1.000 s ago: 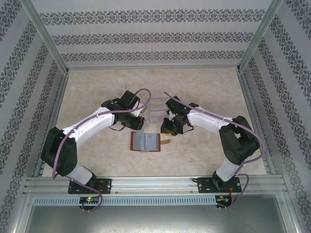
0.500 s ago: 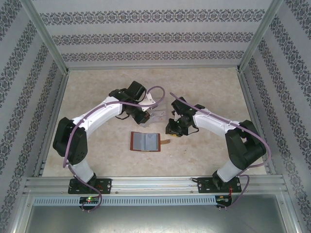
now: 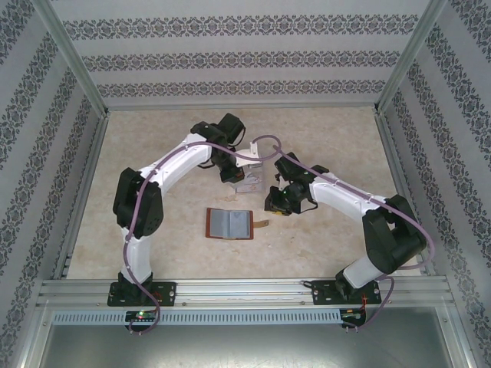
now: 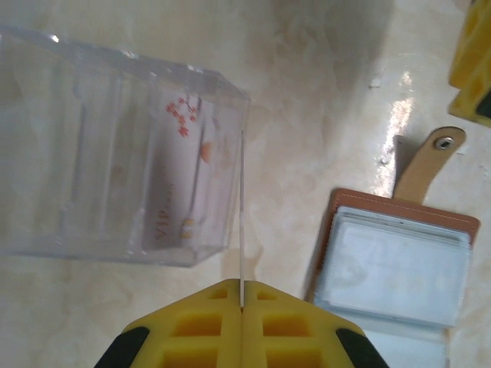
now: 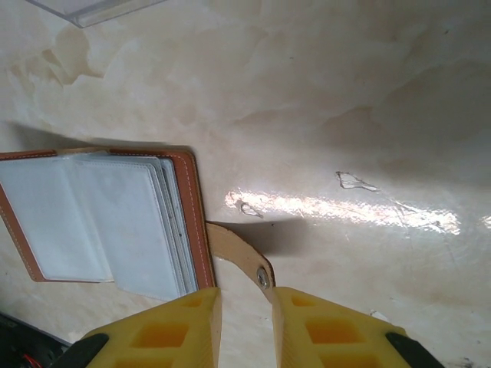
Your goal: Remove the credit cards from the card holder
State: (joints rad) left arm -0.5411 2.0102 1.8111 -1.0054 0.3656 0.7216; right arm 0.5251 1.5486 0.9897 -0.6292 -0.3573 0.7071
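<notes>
The card holder (image 3: 230,224) lies open on the table, brown leather with grey-blue pockets (image 4: 395,268), its strap tab (image 5: 238,253) sticking out to the right. My left gripper (image 4: 242,285) is shut on a thin pale credit card (image 4: 242,215), seen edge-on. It hangs beside the right wall of a clear slotted rack (image 4: 92,153). Another pale card with red print (image 4: 180,176) stands inside the rack. My right gripper (image 5: 247,295) hovers just right of the card holder (image 5: 115,222), its jaws a little apart with nothing between them, the strap's snap end beside its right finger.
The clear rack (image 3: 252,182) stands behind the card holder, between the two grippers (image 3: 239,172) (image 3: 278,207). Metal frame posts and patterned walls bound the table (image 3: 153,138) on three sides. Bare marble surface stretches to the left, right and far back.
The left arm has swung away from me and to the right, carrying the card up to the rack. The right gripper has drifted slightly right. The card holder has not moved.
</notes>
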